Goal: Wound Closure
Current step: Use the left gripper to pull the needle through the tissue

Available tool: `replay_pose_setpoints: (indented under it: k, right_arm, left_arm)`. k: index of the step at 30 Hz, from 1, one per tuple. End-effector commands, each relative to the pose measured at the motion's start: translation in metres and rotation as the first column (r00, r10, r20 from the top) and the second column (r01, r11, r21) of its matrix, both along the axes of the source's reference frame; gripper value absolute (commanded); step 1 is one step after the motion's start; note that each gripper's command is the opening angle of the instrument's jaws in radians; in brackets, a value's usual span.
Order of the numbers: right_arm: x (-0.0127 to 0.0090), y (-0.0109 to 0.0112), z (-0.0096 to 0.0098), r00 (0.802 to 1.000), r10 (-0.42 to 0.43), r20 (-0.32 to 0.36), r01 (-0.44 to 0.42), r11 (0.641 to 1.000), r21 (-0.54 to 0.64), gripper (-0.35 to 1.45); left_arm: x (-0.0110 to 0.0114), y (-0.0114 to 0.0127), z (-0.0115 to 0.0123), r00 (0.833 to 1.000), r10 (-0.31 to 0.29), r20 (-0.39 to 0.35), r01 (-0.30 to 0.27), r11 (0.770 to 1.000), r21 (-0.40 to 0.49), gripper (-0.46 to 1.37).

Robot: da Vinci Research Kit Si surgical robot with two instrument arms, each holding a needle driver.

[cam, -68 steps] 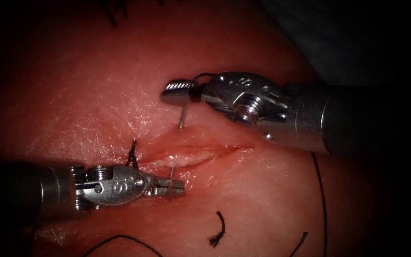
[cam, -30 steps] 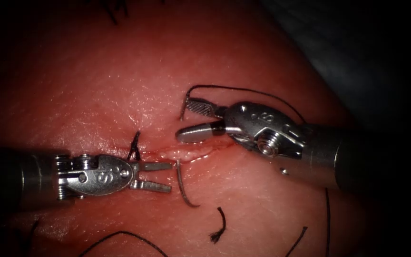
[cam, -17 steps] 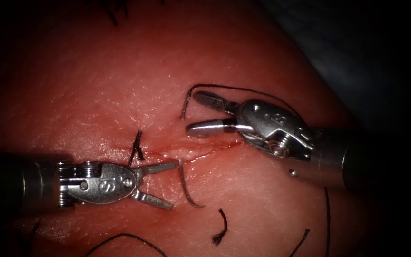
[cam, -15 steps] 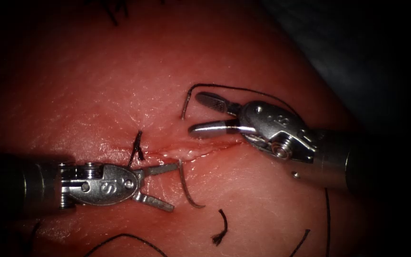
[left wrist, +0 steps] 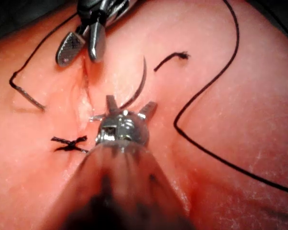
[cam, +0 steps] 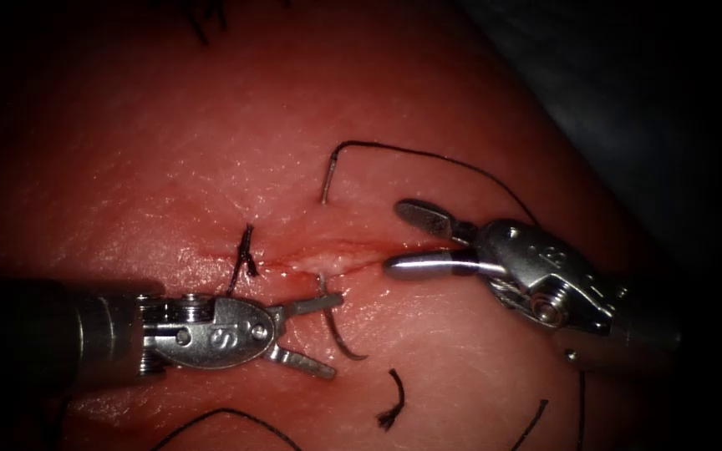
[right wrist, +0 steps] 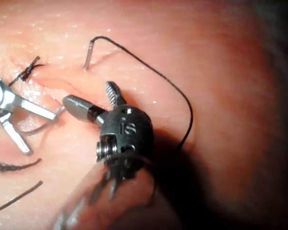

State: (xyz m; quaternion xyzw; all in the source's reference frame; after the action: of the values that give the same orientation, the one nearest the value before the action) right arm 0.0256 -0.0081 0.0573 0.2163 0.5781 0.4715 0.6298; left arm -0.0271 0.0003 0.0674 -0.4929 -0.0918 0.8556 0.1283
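While the needle [cam: 340, 330] sits threaded through the tissue [cam: 169, 150], its tail end up above the cut [cam: 327, 259] and its point curving out below it, neither tool holds it. The left tool [cam: 315, 334] has its jaws spread about the emerged part, the right tool [cam: 407, 242] gapes empty near the cut's right end. A loose grab on that curve could let the needle twist or tear the lip; the thread [cam: 436, 159] trails slack.
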Motion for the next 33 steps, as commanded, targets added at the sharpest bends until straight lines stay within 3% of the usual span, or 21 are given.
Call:
replay_pose_setpoints:
  k: [1, 5, 8, 9, 10, 11, 12, 20, 25, 26, 28, 31, 33]
  right_arm:
    - [0.0, -0.0004, -0.0004, 1.0, 0.022, 0.004, -0.022, 1.0, 0.013, 0.87]
    - [-0.0007, -0.0015, -0.0011, 0.999, 0.031, 0.02, -0.032, 0.999, 0.014, 0.8]
    - [-0.0016, -0.0028, -0.0015, 0.999, 0.03, 0.024, -0.03, 1.0, 0.006, 0.67]
    - [-0.0019, -0.0032, -0.0015, 0.999, 0.021, 0.027, -0.021, 1.0, 0.005, 0.5]
    - [-0.0022, -0.0039, -0.0015, 0.999, -0.005, 0.041, 0.005, 1.0, 0.009, 0.11]
    - [-0.0025, -0.0043, -0.0015, 0.998, -0.032, 0.058, 0.031, 0.999, 0.016, -0.23]
    - [-0.0027, -0.0049, -0.0015, 0.994, -0.063, 0.089, 0.061, 0.998, 0.026, -0.35]
    - [-0.0023, -0.0068, -0.0004, 0.961, -0.121, 0.248, 0.123, 0.992, 0.007, -0.35]
    - [-0.0012, -0.0065, 0.001, 0.933, -0.14, 0.333, 0.16, 0.986, -0.034, -0.35]
    - [-0.0008, -0.0066, 0.0014, 0.924, -0.143, 0.354, 0.169, 0.985, -0.043, -0.35]
    - [-0.0006, -0.0067, 0.0017, 0.92, -0.142, 0.365, 0.17, 0.984, -0.046, -0.35]
    - [-0.0002, -0.0072, 0.0024, 0.914, -0.147, 0.378, 0.179, 0.983, -0.049, -0.35]
    - [-0.0001, -0.0075, 0.0028, 0.912, -0.15, 0.383, 0.187, 0.981, -0.061, -0.35]
  left_arm:
    - [-0.0002, 0.0001, 0.0001, 1.0, -0.001, -0.003, 0.001, 1.0, 0.002, 0.32]
    - [-0.0007, 0.0002, 0.0002, 1.0, -0.009, -0.002, 0.009, 1.0, 0.006, 0.2]
    - [-0.0008, 0.0004, 0.0004, 1.0, -0.016, -0.001, 0.016, 1.0, 0.016, -0.08]
    - [-0.0009, 0.0005, 0.0004, 1.0, -0.016, 0.0, 0.016, 1.0, 0.016, -0.21]
    - [-0.0008, 0.0005, 0.0005, 1.0, -0.023, 0.004, 0.023, 1.0, 0.02, -0.35]
    - [-0.0008, 0.0006, 0.0006, 1.0, -0.025, 0.004, 0.025, 0.999, 0.025, -0.35]
    - [-0.0007, 0.0008, 0.0006, 1.0, -0.029, 0.007, 0.029, 0.999, 0.031, -0.35]
    - [-0.0001, 0.0021, -0.0002, 0.997, -0.073, 0.015, 0.071, 0.99, 0.12, -0.35]
    - [0.0003, 0.0033, -0.0012, 0.993, -0.1, 0.059, 0.082, 0.964, 0.253, -0.35]
    - [0.0005, 0.004, -0.0018, 0.99, -0.113, 0.081, 0.083, 0.95, 0.3, -0.35]
    - [0.0006, 0.0044, -0.0022, 0.988, -0.12, 0.093, 0.084, 0.944, 0.32, -0.35]
    - [0.0011, 0.0061, -0.0037, 0.978, -0.144, 0.15, 0.072, 0.91, 0.409, -0.35]
    - [0.0014, 0.0074, -0.0049, 0.968, -0.17, 0.183, 0.061, 0.872, 0.485, -0.35]
